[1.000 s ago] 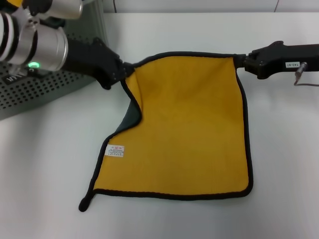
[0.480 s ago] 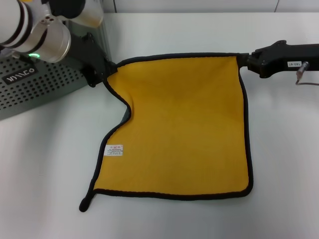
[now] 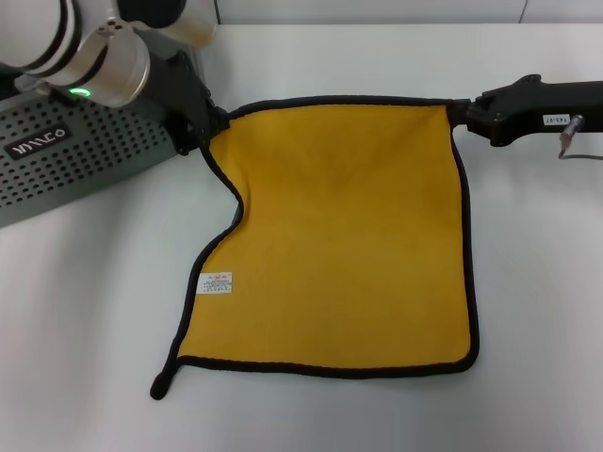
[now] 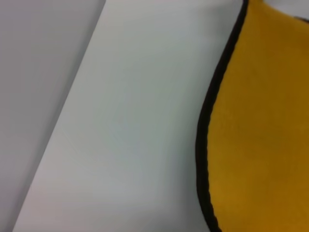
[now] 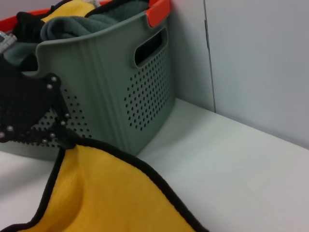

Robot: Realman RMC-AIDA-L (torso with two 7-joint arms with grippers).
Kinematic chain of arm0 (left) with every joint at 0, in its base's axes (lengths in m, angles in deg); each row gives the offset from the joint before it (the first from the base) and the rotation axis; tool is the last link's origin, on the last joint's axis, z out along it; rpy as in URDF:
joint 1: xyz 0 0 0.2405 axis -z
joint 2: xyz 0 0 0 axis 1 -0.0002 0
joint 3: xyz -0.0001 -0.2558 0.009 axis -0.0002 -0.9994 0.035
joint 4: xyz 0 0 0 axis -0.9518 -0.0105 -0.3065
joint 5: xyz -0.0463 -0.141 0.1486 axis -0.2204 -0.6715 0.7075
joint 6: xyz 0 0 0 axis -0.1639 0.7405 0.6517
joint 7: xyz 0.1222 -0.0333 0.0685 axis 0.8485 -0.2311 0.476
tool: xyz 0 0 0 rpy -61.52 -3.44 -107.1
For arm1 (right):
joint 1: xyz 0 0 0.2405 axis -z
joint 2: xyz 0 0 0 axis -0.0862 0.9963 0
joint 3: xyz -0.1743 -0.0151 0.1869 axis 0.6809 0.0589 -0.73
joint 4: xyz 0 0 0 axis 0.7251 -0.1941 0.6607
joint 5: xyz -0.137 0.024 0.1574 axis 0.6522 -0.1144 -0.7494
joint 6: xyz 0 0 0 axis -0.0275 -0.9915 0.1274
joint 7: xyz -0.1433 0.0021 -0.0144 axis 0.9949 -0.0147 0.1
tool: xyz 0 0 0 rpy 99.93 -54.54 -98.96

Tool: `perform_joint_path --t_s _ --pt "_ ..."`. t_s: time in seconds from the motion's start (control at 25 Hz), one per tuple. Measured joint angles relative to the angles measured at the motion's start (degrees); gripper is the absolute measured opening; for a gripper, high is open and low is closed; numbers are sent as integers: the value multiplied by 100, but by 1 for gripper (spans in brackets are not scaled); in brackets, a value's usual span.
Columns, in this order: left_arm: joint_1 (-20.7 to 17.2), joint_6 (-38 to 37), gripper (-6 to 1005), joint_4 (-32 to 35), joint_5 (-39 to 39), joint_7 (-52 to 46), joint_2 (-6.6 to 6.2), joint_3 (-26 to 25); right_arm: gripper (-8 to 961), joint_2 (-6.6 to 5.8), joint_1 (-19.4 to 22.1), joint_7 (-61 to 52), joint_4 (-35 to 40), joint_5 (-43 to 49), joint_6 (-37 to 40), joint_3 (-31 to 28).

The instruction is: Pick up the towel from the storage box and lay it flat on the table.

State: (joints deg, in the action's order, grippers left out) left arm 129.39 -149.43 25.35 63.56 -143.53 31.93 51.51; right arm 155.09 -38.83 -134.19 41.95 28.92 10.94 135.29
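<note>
The towel (image 3: 344, 235) lies on the white table (image 3: 528, 282), yellow face up, with black edging, a small white tag (image 3: 216, 282) and a corner loop (image 3: 161, 384) at the near left. My left gripper (image 3: 213, 122) is shut on the towel's far left corner, beside the grey storage box (image 3: 66, 160). My right gripper (image 3: 458, 114) is shut on the far right corner. The left edge still curves inward. The towel also shows in the left wrist view (image 4: 260, 125) and the right wrist view (image 5: 96, 193).
The storage box (image 5: 120, 92) stands at the far left with more cloths (image 5: 91, 19) inside and an orange rim. A wall runs behind the table.
My left gripper has pulled the towel's far left corner left and away, toward the storage box, so the fold has shrunk and the grey underside is almost hidden. The right gripper has stayed put.
</note>
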Motion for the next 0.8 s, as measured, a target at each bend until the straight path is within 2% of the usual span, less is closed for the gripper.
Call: perform_joint_path --t_s 0.24,0.44,0.64,0.8 --pt "89 162 48 -105 256 -198 10 192 45 21 2 7 28 0 -15 0" --pt "102 161 171 -91 274 -239 10 208 148 23 -8 -114 0 -4 -240 0" --pt "100 -3 276 66 182 -264 7 196 362 26 86 -123 50 -28 -246 -25" --pt "-28 -568 359 386 -948 -146 -12 -65 466 34 267 -74 163 -70 162 -41"
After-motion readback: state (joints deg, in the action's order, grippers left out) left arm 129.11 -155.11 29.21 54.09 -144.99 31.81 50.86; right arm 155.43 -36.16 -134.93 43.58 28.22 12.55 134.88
